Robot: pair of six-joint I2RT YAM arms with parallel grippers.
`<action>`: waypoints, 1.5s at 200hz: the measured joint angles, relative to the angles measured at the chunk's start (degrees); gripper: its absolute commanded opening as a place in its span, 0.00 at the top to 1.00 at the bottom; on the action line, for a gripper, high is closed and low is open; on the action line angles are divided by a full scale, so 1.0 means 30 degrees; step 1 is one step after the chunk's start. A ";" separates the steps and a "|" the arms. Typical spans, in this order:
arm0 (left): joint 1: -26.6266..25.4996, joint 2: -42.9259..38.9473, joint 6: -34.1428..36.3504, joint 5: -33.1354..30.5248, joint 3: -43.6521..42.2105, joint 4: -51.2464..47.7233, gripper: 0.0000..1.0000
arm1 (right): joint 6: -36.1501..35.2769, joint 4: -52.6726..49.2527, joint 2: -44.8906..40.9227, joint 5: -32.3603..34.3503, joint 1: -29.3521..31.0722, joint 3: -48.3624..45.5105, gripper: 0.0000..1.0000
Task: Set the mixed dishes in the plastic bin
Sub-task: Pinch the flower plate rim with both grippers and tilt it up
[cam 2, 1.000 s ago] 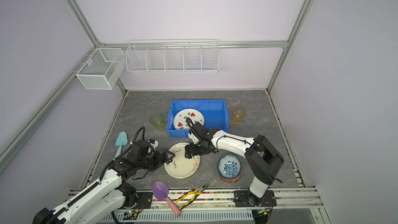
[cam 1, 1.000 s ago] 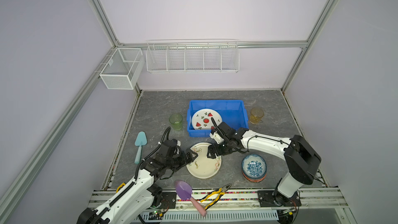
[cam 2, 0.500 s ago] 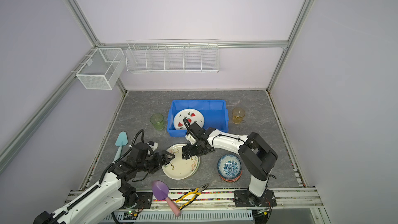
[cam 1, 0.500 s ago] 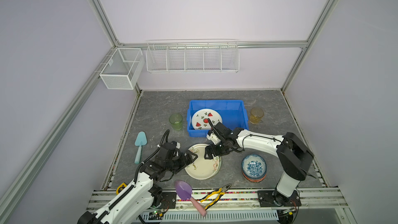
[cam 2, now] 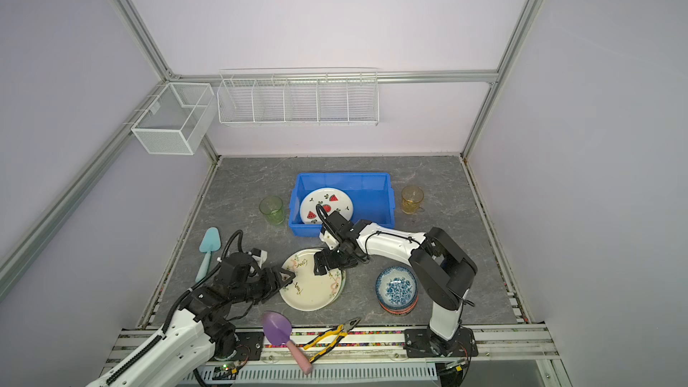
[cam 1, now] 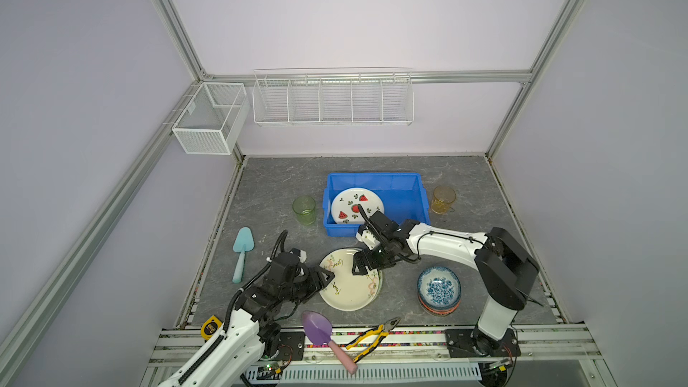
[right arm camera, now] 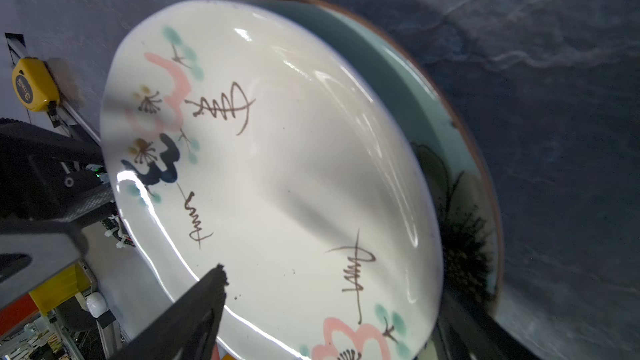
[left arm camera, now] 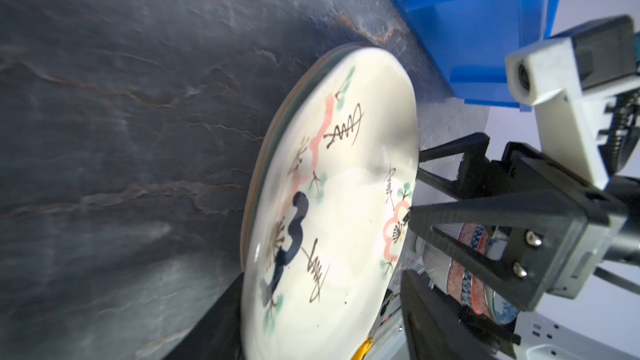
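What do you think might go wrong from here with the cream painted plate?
The cream painted round plate sits askew on the pale green plate, with the left gripper only at its rim: it may slip back and chip. The open right gripper, also at the rim, might nudge both plates. The bright blue plastic bin already holds a watermelon plate, so landing could clatter.

A watermelon plate (cam 1: 356,205) is leaned inside the blue bin (cam 1: 400,199), which is flanked by a green tumbler (cam 1: 304,210) and an amber tumbler (cam 1: 443,199). A cream plate (cam 1: 348,286) is stacked off-centre on a pale green plate (right arm camera: 398,74). Patterned bowls (cam 1: 439,290) are stacked just beside them.
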 measured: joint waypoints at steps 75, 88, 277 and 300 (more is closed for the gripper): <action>0.0000 -0.2295 -0.0678 -0.0219 -0.0357 -0.1042 0.70 | -0.0364 -0.0306 0.0583 0.0007 0.0000 0.0707 0.09; 0.0000 -0.2659 -0.0743 -0.0226 -0.0444 -0.1166 0.72 | -0.0488 -0.0393 0.0678 0.0015 0.0000 0.0874 0.09; 0.0000 -0.4357 -0.1814 -0.1129 -0.1020 -0.2302 1.00 | -0.1217 -0.1654 0.0823 -0.0510 -0.0284 0.2382 0.09; 0.0000 -0.5158 -0.1989 -0.1297 -0.1035 -0.2594 1.00 | -0.1443 -0.1887 0.0794 -0.1013 -0.0619 0.2769 0.10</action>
